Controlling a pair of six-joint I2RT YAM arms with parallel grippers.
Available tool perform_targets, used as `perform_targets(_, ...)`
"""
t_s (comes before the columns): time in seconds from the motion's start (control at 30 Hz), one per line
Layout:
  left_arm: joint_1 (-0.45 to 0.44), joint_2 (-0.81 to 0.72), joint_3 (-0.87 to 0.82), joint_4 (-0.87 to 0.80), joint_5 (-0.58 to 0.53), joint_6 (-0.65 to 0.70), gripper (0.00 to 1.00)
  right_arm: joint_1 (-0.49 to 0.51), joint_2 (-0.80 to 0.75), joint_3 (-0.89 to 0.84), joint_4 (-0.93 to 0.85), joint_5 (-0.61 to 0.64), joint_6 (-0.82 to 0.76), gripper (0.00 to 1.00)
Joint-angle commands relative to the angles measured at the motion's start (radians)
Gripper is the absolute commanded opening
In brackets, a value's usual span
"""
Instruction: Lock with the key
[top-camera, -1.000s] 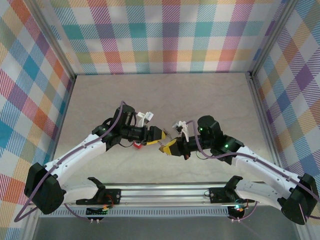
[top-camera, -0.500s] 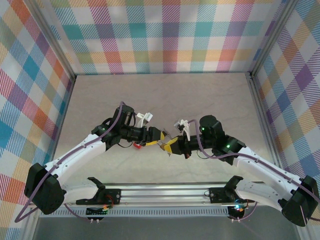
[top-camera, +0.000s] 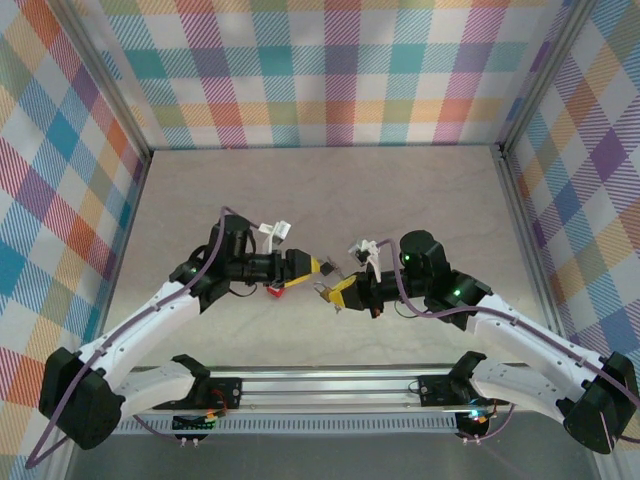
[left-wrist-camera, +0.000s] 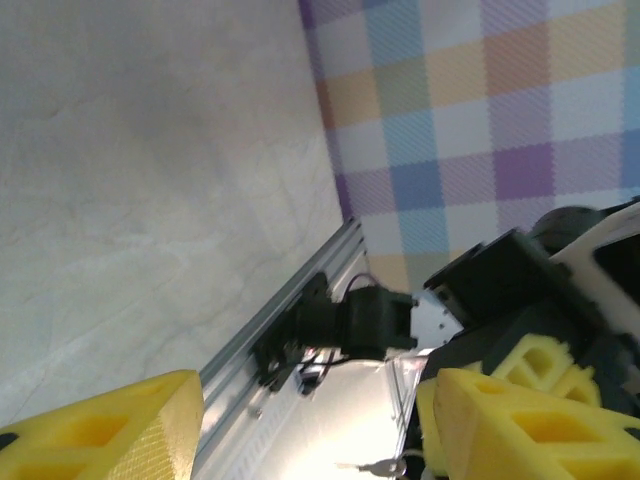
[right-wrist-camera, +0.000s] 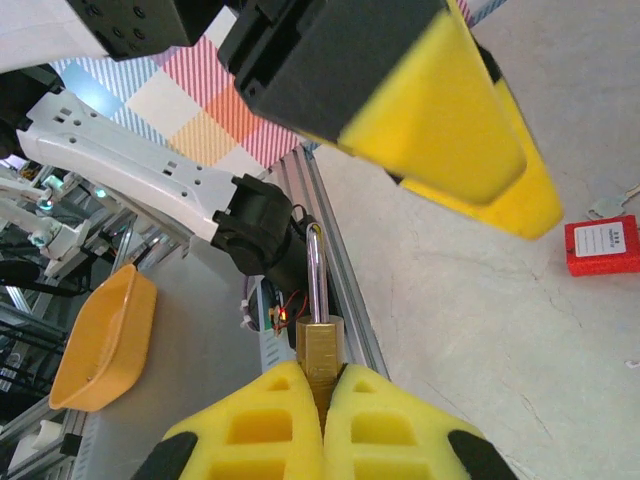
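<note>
My right jaws clamped the padlock (right-wrist-camera: 320, 345), shackle outward; my spread left jaws hung nearer the red-tagged key (right-wrist-camera: 606, 208) on the table (right-wrist-camera: 480, 300).

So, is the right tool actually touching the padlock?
Touching. The right wrist view shows the right tool closed on the padlock, its brass body pinched between both yellow fingers with no gap.

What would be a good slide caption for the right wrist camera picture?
The right arm's yellow fingers pinch a brass padlock by its body; a red key tag lies on the pale table.
</note>
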Motion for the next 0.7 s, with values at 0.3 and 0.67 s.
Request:
perform_targets(0.3,0.024,-0.018,-0.16,0.595,0.135,-0.256,0.65,-0.006,0.004,-0.009,0.042,-0.07,-0.006,0.0)
perform_targets(0.67,0.024,-0.119,-0.191,0.543,0.206,-0.2,0.63,-0.006,0.039,0.01,0.064,-0.062,0.006,0.0)
